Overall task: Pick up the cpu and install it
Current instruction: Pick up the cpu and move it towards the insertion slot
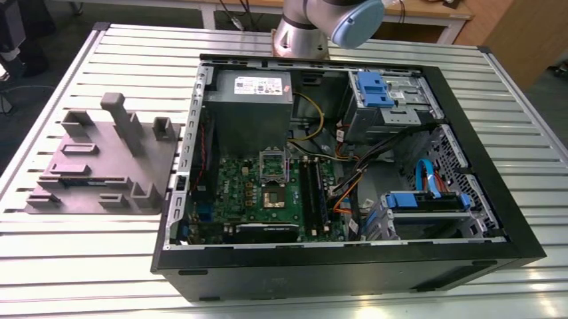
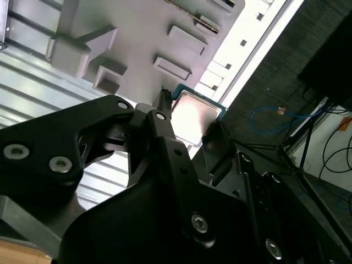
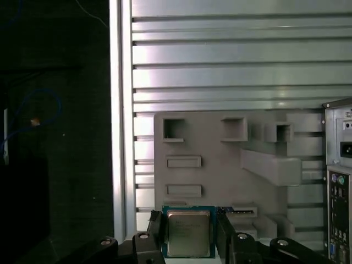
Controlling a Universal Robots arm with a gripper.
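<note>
We have the claw (image 3: 189, 224) clamped on the chip (image 3: 188, 239) (metal top showing), held flat above the grey tray (image 3: 220, 165), with the computer case (image 3: 338, 181) alongside.

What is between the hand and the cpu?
Nothing. The hand has its fingers right against two sides of the cpu, as both wrist views show.
</note>
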